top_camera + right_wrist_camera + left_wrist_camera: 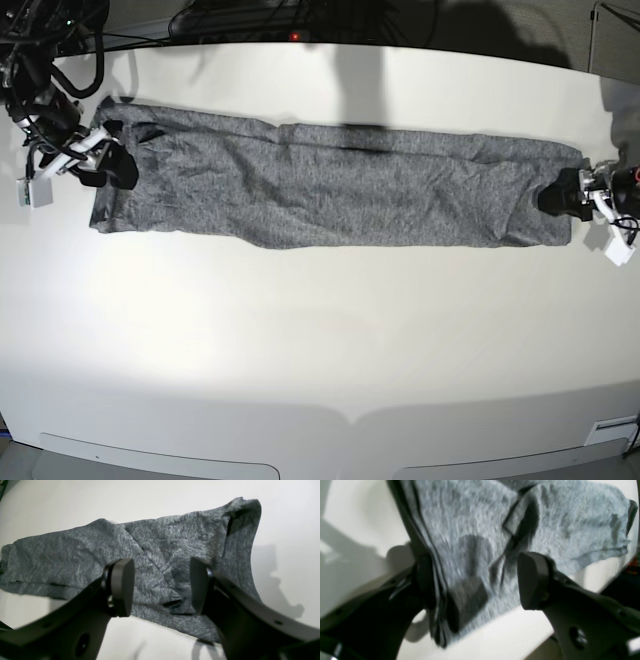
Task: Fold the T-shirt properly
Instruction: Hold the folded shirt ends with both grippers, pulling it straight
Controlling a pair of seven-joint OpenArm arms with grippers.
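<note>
The grey T-shirt lies in a long strip on the white counter. Both arms' jaws stand wide at its ends, holding nothing.

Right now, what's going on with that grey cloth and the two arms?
A two-armed robot is folding a grey T-shirt, which lies in a long narrow strip across the white table. One arm is at each end: the left pincer and the right pincer both stand open at the cloth's ends, neither gripping it.
</note>
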